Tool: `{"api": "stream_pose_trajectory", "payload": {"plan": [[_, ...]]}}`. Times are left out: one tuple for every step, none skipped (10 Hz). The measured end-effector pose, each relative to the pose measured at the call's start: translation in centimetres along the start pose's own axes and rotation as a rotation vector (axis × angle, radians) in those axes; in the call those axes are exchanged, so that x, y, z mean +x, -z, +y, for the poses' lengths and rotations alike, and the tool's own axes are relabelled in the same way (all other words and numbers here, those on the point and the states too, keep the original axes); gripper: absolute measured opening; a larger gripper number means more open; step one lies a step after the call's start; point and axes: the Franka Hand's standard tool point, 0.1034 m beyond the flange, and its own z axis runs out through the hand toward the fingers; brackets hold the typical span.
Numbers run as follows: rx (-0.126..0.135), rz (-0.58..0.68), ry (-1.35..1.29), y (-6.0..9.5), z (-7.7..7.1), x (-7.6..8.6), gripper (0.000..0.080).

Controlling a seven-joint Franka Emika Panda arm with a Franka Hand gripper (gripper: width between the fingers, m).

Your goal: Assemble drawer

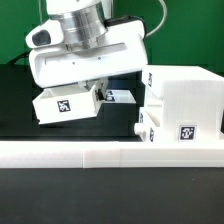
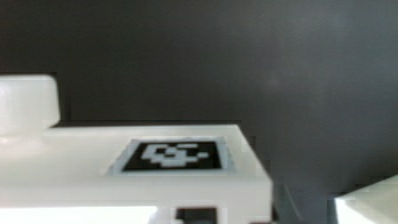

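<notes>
The small open-topped rectangular white plastic box (image 1: 65, 103) of the drawer sits right under the white two-finger gripper (image 1: 90, 88), touching its fingers, and tilts slightly. The jaws are gripping the box. The wrist view shows the same box from close up, its marker face (image 2: 175, 155) just below the hand, against the black table top (image 2: 214, 50).

The larger cube-shaped white plastic casing (image 1: 185, 100) stands to the exterior view's right of the gripper, apart from the box.

Besides the box, the casing and the arm, there is another white piece behind the box. The long low white border wall (image 1: 110, 155) runs in front of the hand.

One square black-and-white marker (image 1: 62, 106) shows on the box and another (image 1: 186, 131) on the casing's front. Both are block patterns only, not letters.
</notes>
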Motion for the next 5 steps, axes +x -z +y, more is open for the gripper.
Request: {"api": "stream_pose_trajectory", "payload": {"plan": [[0.002,0.006,0.034,-0.05,-0.02,0.14,0.0047],[0.005,0.004,0.029,-0.17,-0.02,0.07,0.0047],[0.003,0.003,0.124,-0.21,0.04,0.05,0.0047],[0.002,0.003,0.257,-0.22,0.14,0.06,0.0047],[-0.015,0.002,0.427,0.01,0.48,0.27,0.0047]]}}
